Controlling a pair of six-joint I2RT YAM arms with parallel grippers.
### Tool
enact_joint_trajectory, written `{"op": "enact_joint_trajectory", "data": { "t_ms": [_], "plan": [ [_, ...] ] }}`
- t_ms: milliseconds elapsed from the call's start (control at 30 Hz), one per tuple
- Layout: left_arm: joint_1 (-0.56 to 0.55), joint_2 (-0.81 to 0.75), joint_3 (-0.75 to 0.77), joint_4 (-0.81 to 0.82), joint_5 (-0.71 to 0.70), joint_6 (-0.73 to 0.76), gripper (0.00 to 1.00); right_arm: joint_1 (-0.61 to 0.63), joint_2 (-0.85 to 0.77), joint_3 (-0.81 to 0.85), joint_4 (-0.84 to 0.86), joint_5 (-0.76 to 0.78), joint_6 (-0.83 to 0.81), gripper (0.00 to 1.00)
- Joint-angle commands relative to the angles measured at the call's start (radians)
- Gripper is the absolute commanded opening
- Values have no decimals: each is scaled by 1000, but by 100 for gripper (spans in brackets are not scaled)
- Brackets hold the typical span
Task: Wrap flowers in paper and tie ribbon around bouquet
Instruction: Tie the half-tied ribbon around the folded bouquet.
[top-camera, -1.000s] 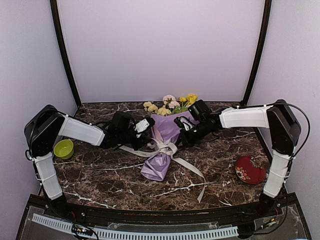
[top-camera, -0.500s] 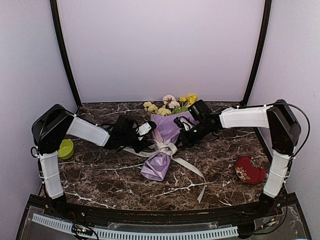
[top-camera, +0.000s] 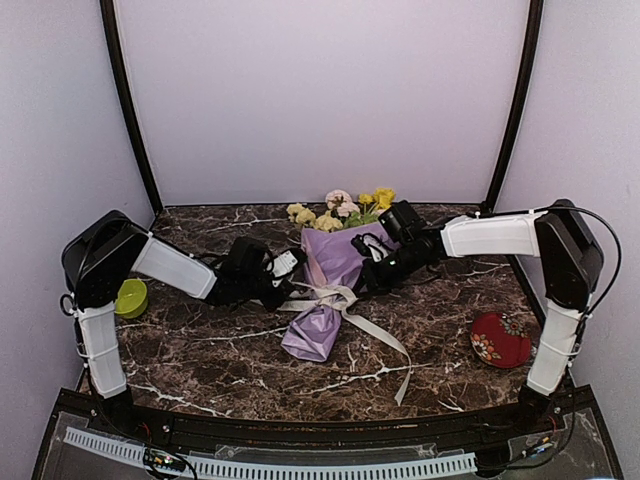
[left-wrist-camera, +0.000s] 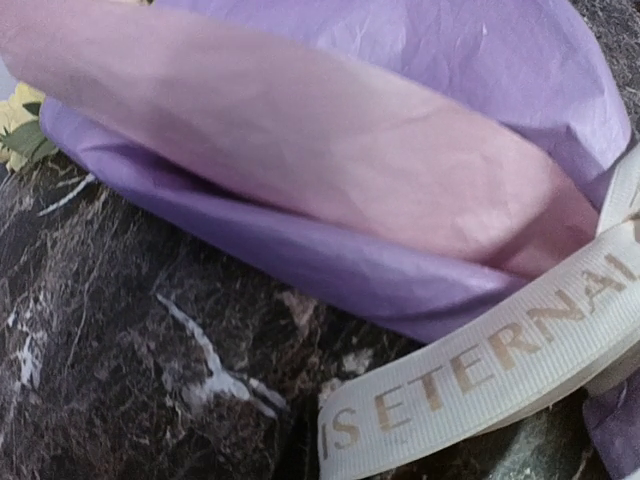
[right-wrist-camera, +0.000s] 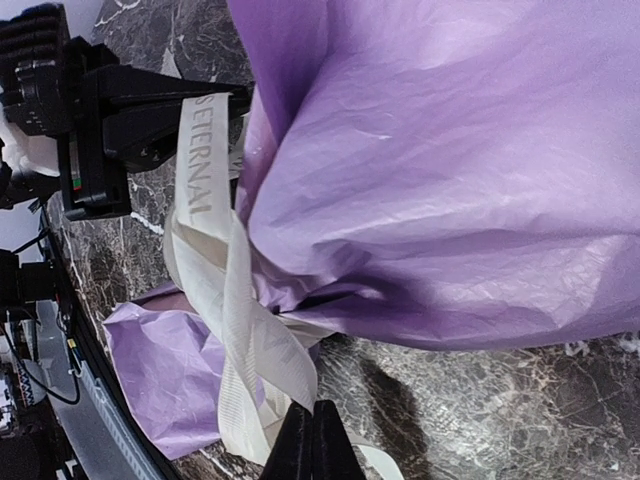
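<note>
Moved since earlier: left gripper (top-camera: 287, 285) brought in toward the bouquet (top-camera: 312, 335) and lower on its left side — jaws parted a moment ago, now closed.
Left jaws: fully shut, apparently pinching the ribbon (left-wrist-camera: 480, 370) strand that leaves the bouquet's waist leftward; own fingers out of the left wrist view, so grip judged from the other views.
Right jaws: right gripper (right-wrist-camera: 312, 425) shut to a point just right of the bouquet's waist, seemingly nipping a fold of ribbon.
Bouquet: lying on the tabletop (top-camera: 220, 350), paper (top-camera: 335, 255) cone with its wide end away from the arm bases, flowers (top-camera: 340, 208) poking out at that far end, narrow tail toward the near edge.
Ribbon: already crossed and loosely knotted around the bouquet's waist; one free tail trailing off to the bouquet's near right.
Key relation: bouquet's long axis running far to near, slightly slanted; ribbon strands leaving crosswise to it, one per gripper — right gripper closer to the waist than the left, each on its own side.
Step, as judged: tightening the knot by pulling outward along the strands, away from the bouquet.
Risk: thin paper crushed, or bouquet dragged sideways, if one side pulls harder.
</note>
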Motion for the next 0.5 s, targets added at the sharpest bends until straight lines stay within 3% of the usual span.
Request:
{"op": "enact_joint_trajectory", "data": {
  "t_ms": [0, 467],
  "plan": [
    [0, -78, -64, 20, -50, -54, 0, -20, -42, -30, -5, 63, -3, 0],
    [16, -137, -176, 18, -146, -155, 0, -81, -131, -171, -26, 153, -6, 0]
  ]
}}
